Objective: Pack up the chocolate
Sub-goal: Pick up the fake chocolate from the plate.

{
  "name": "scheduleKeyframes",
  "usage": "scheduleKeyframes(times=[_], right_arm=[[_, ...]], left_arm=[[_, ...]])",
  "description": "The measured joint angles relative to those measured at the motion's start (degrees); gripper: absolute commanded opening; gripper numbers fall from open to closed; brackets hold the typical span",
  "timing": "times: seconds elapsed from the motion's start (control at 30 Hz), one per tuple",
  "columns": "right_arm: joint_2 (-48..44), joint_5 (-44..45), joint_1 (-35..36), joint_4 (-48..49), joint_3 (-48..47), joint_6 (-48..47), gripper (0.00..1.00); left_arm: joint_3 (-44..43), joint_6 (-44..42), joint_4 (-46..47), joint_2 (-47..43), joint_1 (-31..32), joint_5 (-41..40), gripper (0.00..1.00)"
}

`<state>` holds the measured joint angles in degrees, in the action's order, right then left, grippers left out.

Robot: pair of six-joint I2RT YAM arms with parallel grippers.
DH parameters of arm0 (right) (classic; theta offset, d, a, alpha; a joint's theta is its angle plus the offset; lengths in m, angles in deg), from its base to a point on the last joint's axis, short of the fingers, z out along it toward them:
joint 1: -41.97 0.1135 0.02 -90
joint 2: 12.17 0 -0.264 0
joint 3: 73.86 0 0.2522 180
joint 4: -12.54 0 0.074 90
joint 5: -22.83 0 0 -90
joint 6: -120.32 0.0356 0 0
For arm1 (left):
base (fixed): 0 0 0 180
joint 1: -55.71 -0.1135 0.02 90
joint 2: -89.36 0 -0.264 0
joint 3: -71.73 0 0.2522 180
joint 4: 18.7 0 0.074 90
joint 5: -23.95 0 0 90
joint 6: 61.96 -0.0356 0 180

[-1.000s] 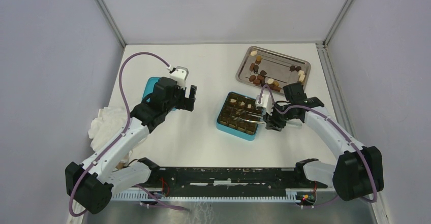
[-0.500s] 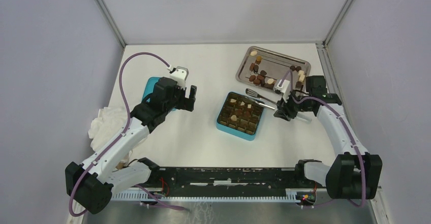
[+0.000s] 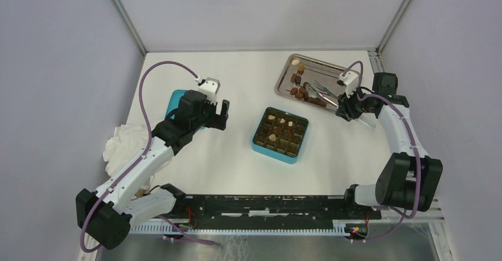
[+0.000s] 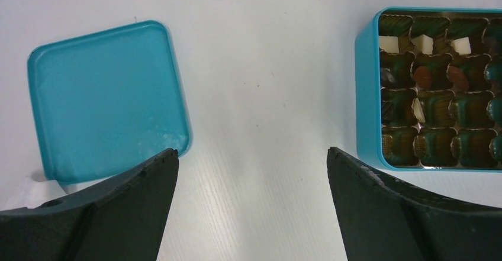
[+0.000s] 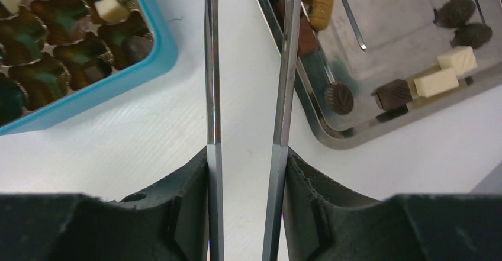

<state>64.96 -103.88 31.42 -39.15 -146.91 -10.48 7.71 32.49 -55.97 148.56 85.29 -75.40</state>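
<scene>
The chocolate lies as several small brown and cream pieces on the metal tray (image 3: 350, 71), clustered at its near left (image 3: 300, 90), and it also shows in the right wrist view (image 5: 435, 82). More pieces (image 4: 423, 44) sit in the cells of the teal box (image 3: 258, 145). My right gripper (image 3: 349, 104) is shut on the long metal tweezers (image 3: 322, 93), whose arms (image 5: 212, 95) stand apart and reach over the tray; their tips are out of the wrist view. My left gripper (image 3: 222, 114) is open and empty, above bare table between the lid and the box.
The teal lid (image 3: 174, 101) lies flat left of the left gripper, also in the left wrist view (image 4: 106, 95). A crumpled white cloth (image 3: 121, 141) sits at the left edge. The box wall (image 5: 118, 83) and tray rim (image 5: 355, 139) flank the tweezers.
My right gripper has carried the tweezers from over the teal box back and to the right, to the tray. The left arm has not moved.
</scene>
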Motion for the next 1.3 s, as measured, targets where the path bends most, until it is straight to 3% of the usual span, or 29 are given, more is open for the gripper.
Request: scheduleKeyframes(times=[0.53,1.3], right_arm=[[10.0,13.3,-2.4,-0.7,-4.7,-1.1,0.42],[19.6,15.4,-2.4,-6.5,-12.7,-2.6,0.42]], left_arm=[[0.0,0.0,0.0,0.0,0.0,1.0,1.00],[0.0,0.0,0.0,0.0,0.0,1.0,1.00]])
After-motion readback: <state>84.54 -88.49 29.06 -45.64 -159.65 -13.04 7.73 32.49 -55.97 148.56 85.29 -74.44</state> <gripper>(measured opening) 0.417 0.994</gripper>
